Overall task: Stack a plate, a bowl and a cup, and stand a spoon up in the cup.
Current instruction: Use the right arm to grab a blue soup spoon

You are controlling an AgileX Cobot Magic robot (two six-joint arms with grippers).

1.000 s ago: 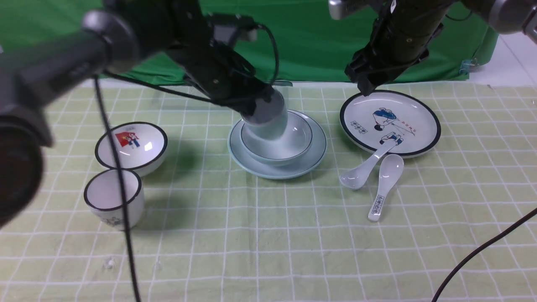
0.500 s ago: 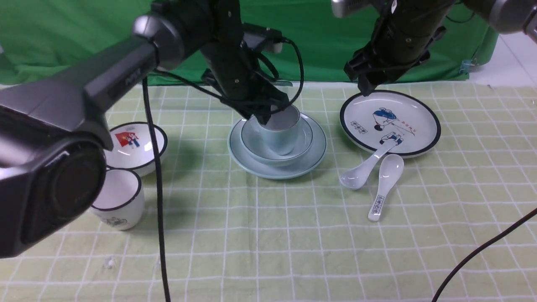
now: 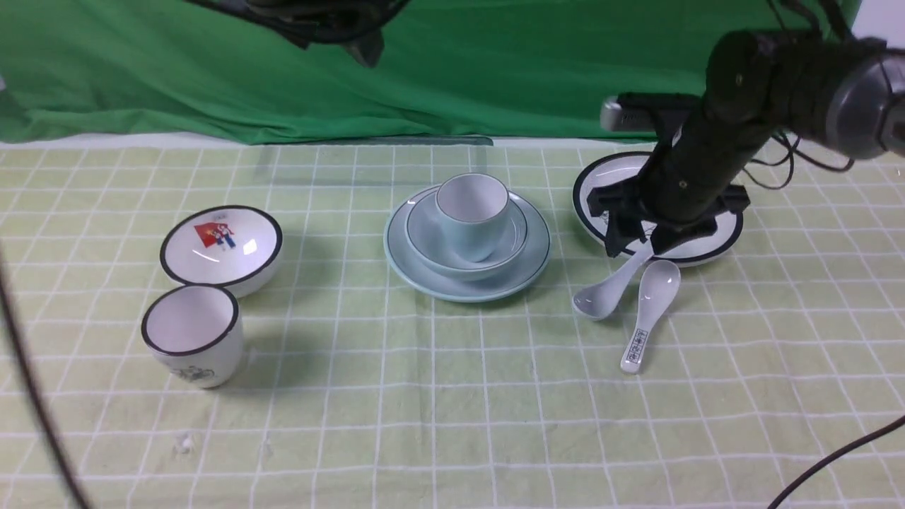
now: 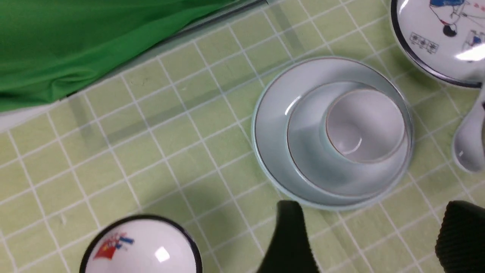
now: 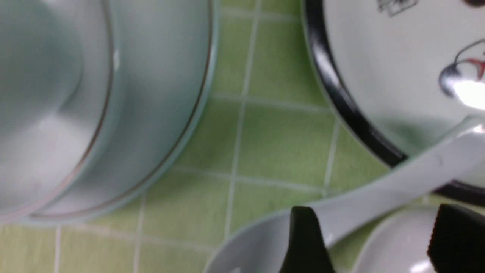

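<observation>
Right hand (image 3: 638,249) spread wide, empty, straddling handle of plain spoon (image 3: 608,286), which leans on cartoon plate (image 5: 379,68). Risk: closing snags printed spoon (image 3: 647,311) lying just beside; glossy handle could slip free.

A black-rimmed cup (image 3: 192,334) stands beside a pictured bowl (image 3: 221,244).

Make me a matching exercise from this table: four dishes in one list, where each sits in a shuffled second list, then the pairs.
1 blue-green cup
2 blue-green bowl
3 plain spoon
4 black-rimmed cup

A handle leaning on the picture plate
B on the blue-green plate
C next to the picture bowl
D inside the blue-green bowl

Pairs: 1-D, 2-B, 3-A, 4-C
</observation>
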